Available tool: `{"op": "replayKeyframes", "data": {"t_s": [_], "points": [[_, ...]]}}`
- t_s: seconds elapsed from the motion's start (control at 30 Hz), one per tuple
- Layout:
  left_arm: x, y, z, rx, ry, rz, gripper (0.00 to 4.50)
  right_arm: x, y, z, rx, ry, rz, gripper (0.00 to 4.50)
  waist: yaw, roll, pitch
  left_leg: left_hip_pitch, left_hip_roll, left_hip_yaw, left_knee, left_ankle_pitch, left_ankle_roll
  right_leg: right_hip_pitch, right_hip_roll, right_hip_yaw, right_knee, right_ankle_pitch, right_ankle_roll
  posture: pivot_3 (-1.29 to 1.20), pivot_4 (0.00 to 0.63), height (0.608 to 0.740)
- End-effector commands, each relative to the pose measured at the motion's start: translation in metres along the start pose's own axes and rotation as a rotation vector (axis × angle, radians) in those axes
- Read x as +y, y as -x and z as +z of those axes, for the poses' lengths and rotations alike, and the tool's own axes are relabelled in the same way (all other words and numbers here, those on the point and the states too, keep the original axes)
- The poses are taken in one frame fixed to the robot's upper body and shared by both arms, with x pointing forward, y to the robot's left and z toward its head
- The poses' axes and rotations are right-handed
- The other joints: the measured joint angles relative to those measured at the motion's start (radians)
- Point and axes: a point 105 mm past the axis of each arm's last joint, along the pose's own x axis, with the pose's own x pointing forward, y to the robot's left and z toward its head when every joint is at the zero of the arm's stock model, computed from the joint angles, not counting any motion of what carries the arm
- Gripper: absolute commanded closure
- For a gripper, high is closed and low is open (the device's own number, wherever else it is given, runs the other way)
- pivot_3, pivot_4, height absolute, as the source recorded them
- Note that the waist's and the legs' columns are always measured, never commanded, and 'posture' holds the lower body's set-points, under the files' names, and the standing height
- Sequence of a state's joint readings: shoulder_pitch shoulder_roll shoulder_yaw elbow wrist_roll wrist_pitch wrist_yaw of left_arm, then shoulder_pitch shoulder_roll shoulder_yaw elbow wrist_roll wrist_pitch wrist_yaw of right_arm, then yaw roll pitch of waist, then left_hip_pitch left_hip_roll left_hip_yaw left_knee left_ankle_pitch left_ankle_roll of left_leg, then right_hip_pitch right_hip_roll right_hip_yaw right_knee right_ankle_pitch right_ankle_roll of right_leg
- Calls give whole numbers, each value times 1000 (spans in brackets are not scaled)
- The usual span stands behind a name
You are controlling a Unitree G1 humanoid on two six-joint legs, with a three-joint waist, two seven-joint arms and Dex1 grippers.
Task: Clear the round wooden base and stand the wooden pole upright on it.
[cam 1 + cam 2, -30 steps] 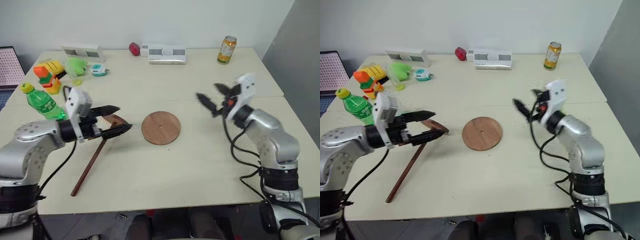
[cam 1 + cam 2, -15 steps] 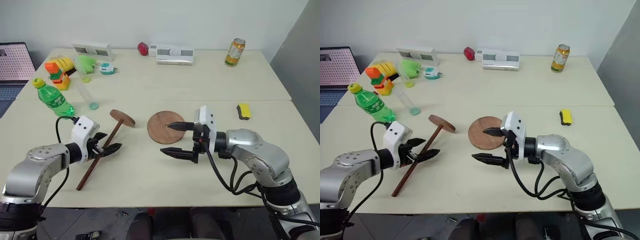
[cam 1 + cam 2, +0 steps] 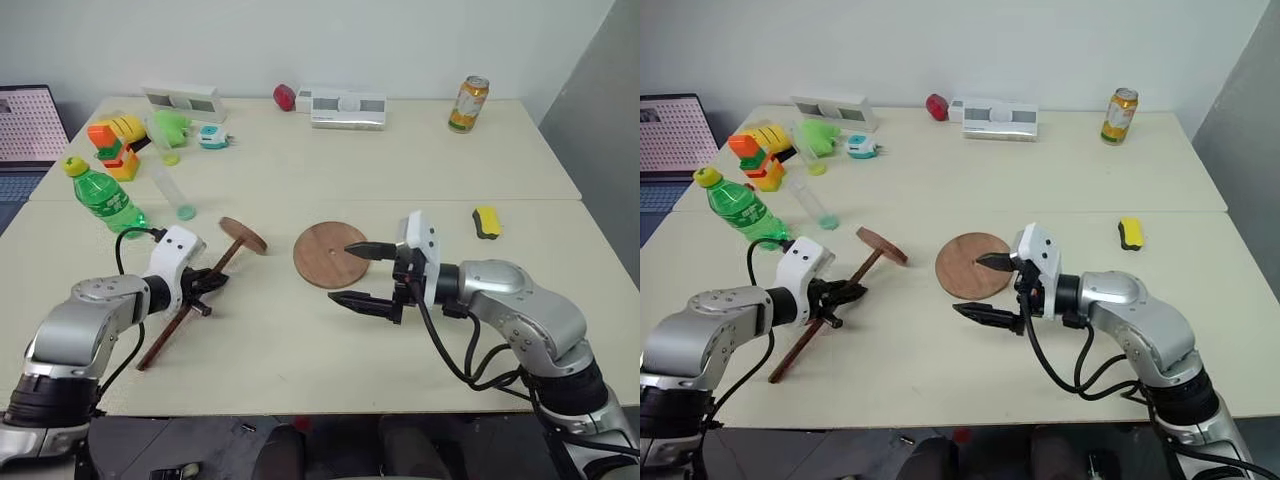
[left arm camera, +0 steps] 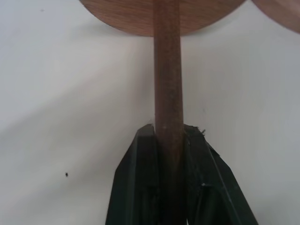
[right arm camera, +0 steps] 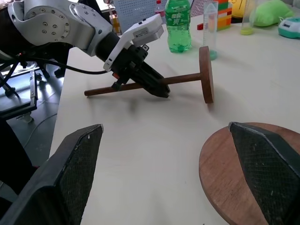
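Left tool (image 3: 207, 284) clamped on wooden pole (image 3: 205, 285) mid-shaft; right tool (image 3: 358, 273) spread wide beside round wooden base (image 3: 326, 254), nothing held.

Wooden pole (image 4: 168, 93) partly hidden between jaws.

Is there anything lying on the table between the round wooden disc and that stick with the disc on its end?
No. In the left eye view, bare table separates the round wooden base from the wooden pole.

Table (image 3: 300, 370): base (image 3: 327, 254), pole (image 3: 190, 305), bottle (image 3: 100, 195), can (image 3: 461, 102).
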State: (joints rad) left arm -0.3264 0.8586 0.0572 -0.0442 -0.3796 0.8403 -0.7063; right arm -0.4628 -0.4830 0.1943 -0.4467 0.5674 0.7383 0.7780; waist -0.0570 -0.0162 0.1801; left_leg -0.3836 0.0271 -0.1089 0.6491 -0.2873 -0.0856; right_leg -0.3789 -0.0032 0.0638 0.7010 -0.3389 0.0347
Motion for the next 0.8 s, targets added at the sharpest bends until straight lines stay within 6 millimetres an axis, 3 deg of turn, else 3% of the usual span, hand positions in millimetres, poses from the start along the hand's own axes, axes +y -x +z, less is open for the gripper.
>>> {"op": "replayKeyframes", "data": {"t_s": [0.03, 0.13, 0.3, 0.37, 0.4, 0.73, 0.8], "points": [[7, 4, 11, -15, -45, 1, 4224, 1, 2, 17, -50, 61, -12, 0, 0, 0, 0, 0, 0, 0, 0, 0, 0, 0, 0, 0, 0, 0, 0, 0, 150, 740], [9, 7, 20, -52, -51, -20, 4224, 0, 4, 17, -51, 59, -20, 0, -1, 0, 0, 0, 0, 0, 0, 1, -1, 0, 0, 0, 0, 0, 0, 0, 150, 740], [7, 7, 19, -11, -158, -43, 4224, 1, 6, 17, -45, 57, -19, 0, -1, 0, 0, 0, 0, 0, 0, 1, -2, 0, 0, 0, 0, 0, 0, 0, 150, 740], [2, 9, 19, -2, -162, -79, 3523, 1, 6, 16, -42, 58, -19, 0, -1, 0, 0, 0, 0, 0, 0, 1, -2, 0, 0, 0, 0, 0, 0, 0, 150, 740], [1, 10, 19, 0, -152, -95, 3451, 1, 6, 16, -41, 59, -20, 0, -1, 0, 0, 0, 0, 0, 0, 1, -2, 0, 0, 0, 0, 0, 0, 0, 150, 740], [16, 15, 49, 58, -232, -103, 1119, -1, -3, 18, -74, 59, -40, 0, -1, 0, 0, 0, 0, 0, 1, 0, 0, 0, 1, -1, 1, 0, 0, 0, 150, 740], [15, 11, 53, 134, -240, -152, 692, -4, -8, 18, -99, 39, -57, 0, -2, 0, 0, 0, -1, 0, 1, 0, 0, 0, 1, 0, 1, 0, 0, 0, 150, 740]]}}
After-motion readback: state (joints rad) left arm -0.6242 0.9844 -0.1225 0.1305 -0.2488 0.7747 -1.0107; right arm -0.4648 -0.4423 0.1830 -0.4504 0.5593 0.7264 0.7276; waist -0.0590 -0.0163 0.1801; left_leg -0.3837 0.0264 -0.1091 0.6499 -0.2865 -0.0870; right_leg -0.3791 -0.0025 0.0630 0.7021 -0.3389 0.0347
